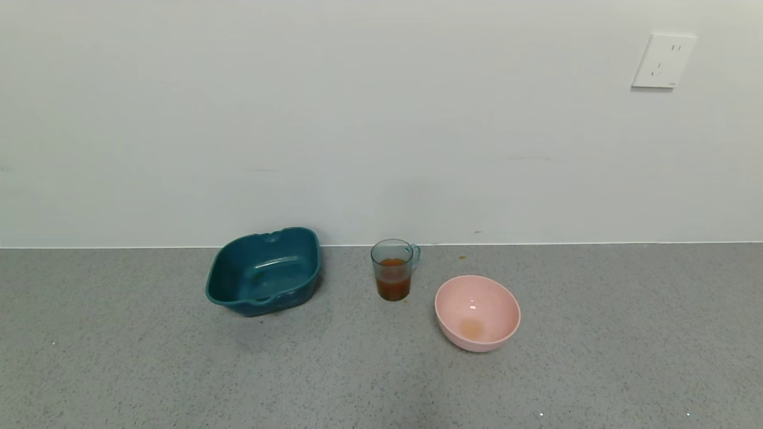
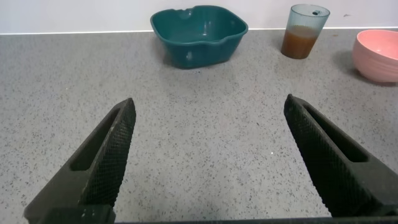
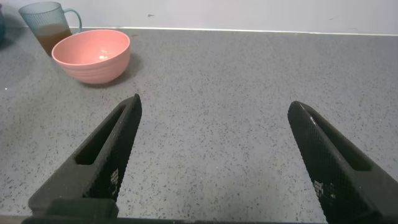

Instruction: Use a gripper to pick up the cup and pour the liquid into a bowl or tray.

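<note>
cup (image 1: 393,269) upright on the grey surface (image 1: 149,369), both hands raised and away from it.

orange-red liquid (image 1: 393,286) fills about the lower half of the cup, which stands near the wall between the dark teal tub (image 1: 264,271) and the pink bowl (image 1: 477,313), apart from both; its handle points to the bowl side. the bowl has a faint orange stain at its bottom. left hand (image 2: 205,158) has its fingers spread wide over bare surface, holding nothing. right hand (image 3: 214,162) is spread the same way, also holding nothing.
</note>
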